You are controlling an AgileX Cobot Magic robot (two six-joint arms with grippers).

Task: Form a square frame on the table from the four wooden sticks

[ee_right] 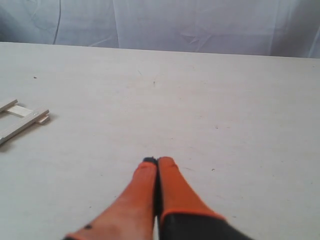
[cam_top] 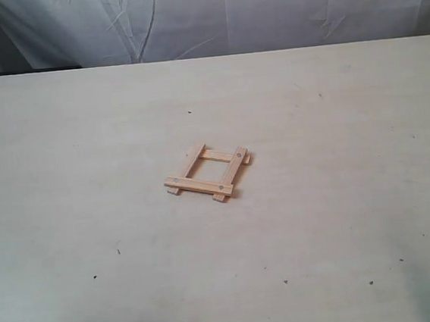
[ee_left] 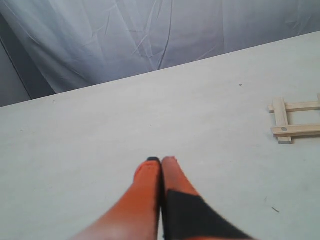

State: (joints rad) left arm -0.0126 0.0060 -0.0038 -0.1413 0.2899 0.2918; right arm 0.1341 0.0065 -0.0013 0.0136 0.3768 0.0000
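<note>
The four wooden sticks lie as a small square frame (cam_top: 207, 172) near the middle of the table (cam_top: 70, 160), corners overlapping and ends sticking out. The front strip rests on top of the two side strips, which rest on the back one. Part of the frame (ee_left: 294, 120) shows at the edge of the left wrist view, and another part of the frame (ee_right: 21, 121) at the edge of the right wrist view. My left gripper (ee_left: 161, 160) is shut and empty, well away from the frame. My right gripper (ee_right: 157, 161) is also shut with nothing in it. Neither gripper appears in the exterior view.
A creased white cloth (cam_top: 223, 12) hangs behind the table's far edge. Tiny dark specks dot the tabletop.
</note>
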